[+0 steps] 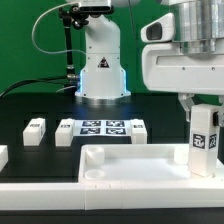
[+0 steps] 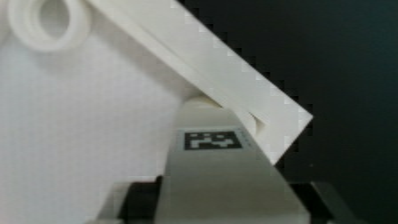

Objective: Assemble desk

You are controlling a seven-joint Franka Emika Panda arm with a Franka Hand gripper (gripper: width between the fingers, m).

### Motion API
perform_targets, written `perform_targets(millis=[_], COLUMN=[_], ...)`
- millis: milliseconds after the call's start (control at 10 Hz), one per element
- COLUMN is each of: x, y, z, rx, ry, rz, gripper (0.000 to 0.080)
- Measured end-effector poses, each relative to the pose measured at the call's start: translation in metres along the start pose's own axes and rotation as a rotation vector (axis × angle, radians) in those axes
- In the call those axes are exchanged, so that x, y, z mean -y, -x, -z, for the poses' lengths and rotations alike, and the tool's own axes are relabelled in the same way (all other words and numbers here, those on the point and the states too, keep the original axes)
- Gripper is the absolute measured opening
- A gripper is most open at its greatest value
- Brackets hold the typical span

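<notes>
The pincer (image 1: pixel 203 108) is clenched on a short square white plastic leg with a black-and-white tag (image 1: pixel 205 142), gripping it near its upper end so that it hangs upright. The leg is at the exterior view's right end of the wide flat white plastic tabletop with a raised rim (image 1: pixel 130 170). This tabletop lies on the black bench (image 1: pixel 20 105) at the front of the scene, and the leg's lower end overlaps its right-hand corner, though the exterior view does not show whether the two touch. In the wrist view the leg (image 2: pixel 214 165) fills the space between the two fingers of the pincer (image 2: pixel 217 202), tag facing the camera. Its far end reaches the raised rim of the tabletop (image 2: pixel 89 120) close to a corner, and contact there cannot be made out either. A round ring socket (image 2: pixel 54 32) shows on the tabletop, well away from that corner. Beyond the tabletop's far rim lies the marker board (image 1: pixel 102 128) with its black-and-white tags. Two loose legs (image 1: pixel 35 130) – short, white and tagged – sit beside the board, toward the exterior view's left. Farther behind the tabletop stands the white robot base (image 1: pixel 100 70), in front of a green backdrop (image 1: pixel 20 40).
</notes>
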State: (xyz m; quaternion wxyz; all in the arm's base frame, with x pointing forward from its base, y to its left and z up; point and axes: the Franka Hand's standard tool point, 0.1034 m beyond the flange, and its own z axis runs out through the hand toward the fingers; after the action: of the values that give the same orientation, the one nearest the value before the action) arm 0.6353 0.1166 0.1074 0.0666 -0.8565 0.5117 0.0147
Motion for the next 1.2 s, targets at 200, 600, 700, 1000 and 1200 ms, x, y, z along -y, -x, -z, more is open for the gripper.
perform_targets(millis=[200,600,700,1000,1200], x=[0.0043,0.0057,0.0046,0.004,0.0034], y=[0.0015,0.0029,0.0033,0.0026,0.0014], z=[-0.001,-0.0011,0.0,-0.0001,-0.0006], rx=[0.011,0.01,0.009,0.007,0.007], ry=[-0.006,-0.008,-0.007,-0.01,-0.01], rz=[-0.273,-0.383,-0.241,0.32,0.436], gripper=[0.029,0.0343,0.0343,0.0613,0.0648])
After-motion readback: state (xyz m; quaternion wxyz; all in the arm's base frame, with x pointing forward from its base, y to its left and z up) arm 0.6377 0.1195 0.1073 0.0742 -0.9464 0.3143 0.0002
